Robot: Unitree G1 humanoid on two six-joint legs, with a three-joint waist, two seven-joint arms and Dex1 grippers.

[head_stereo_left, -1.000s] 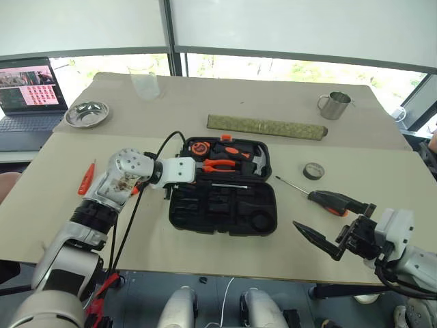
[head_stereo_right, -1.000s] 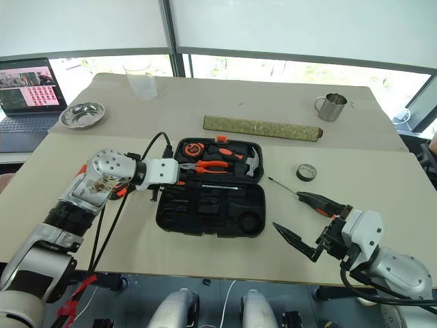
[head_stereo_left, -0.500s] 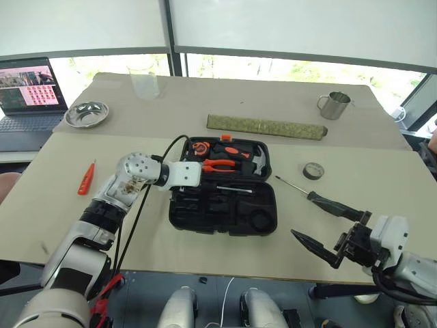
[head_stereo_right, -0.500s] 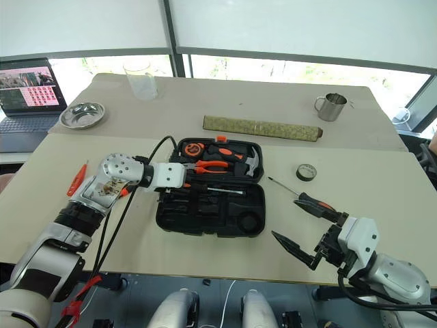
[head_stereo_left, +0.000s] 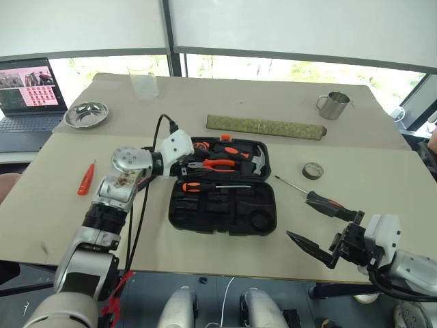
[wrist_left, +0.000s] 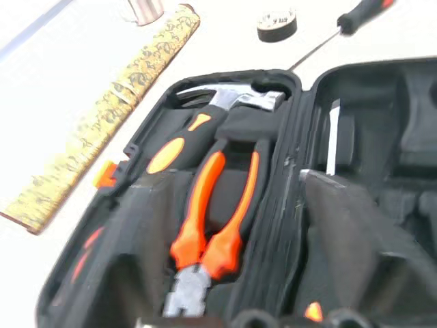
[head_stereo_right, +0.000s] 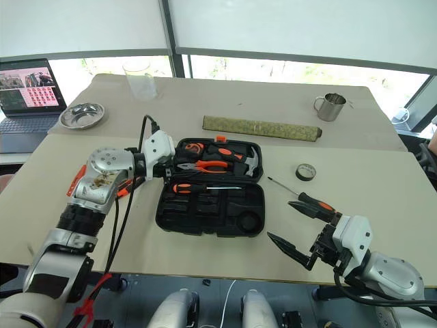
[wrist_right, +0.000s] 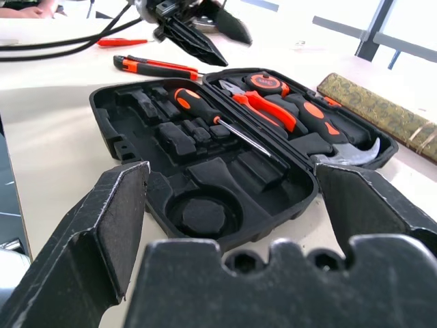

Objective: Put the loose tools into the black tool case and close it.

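Now one black-and-orange screwdriver [head_stereo_right: 203, 187] lies in the open black plastic tool case [head_stereo_right: 212, 216] on the table, the left claw [wrist_right: 198, 37] hangs empty and part open beside it, and the wide-open right claw [head_stereo_right: 292, 229] probably should grab the other black-handled screwdriver [head_stereo_right: 308, 202] nearby.

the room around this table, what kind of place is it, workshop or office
Probably an office or lab room, not a workshop: a plain beige table under wide windows with roller blinds, and an open laptop on a side desk. The open tool case looks like a staged exercise.
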